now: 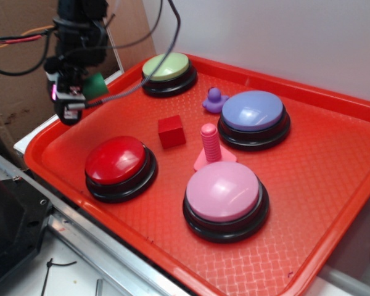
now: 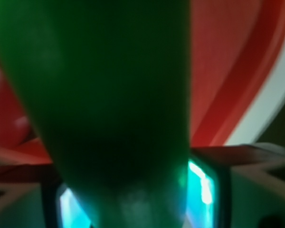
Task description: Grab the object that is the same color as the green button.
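Right up against the wrist lens, the green block (image 2: 109, 104) fills nearly everything, blurred, with red tray showing behind it. That closeness suggests it sits between the jaws. From the exterior view, the gripper (image 1: 80, 86) hangs over the tray's (image 1: 333, 203) left rim, block peeking out beside it, apparently clamped and lifted clear of the surface, though the jaws themselves are hard to make out. Moving back: red button (image 1: 115, 159), pink button (image 1: 222, 191), a pink ridged peg (image 1: 209, 143), the red cube (image 1: 171, 131). Farther still, the lilac button (image 1: 253, 111), purple duck (image 1: 214, 100), and the green button (image 1: 166, 66), the colour match that picks out this block.
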`<action>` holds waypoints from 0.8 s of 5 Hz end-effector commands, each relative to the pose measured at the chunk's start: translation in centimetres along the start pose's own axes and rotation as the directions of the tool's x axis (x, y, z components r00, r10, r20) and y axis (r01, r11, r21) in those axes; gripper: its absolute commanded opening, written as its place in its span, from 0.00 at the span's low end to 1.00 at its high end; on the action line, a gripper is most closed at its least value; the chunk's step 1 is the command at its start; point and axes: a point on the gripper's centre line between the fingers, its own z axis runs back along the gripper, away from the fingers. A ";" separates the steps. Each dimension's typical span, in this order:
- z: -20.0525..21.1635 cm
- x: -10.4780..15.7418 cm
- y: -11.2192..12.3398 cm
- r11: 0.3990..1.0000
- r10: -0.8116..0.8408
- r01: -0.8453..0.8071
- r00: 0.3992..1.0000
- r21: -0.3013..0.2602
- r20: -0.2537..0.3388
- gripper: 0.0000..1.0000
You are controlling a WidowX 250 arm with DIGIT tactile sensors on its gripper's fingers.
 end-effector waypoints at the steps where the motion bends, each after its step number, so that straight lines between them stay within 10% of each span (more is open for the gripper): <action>1: 6.9 -4.8 -1.4 0.995 0.080 -0.071 0.987 -0.067 0.137 0.00; 4: 8.0 -5.5 -2.9 0.998 0.070 -0.070 0.988 -0.006 0.141 0.00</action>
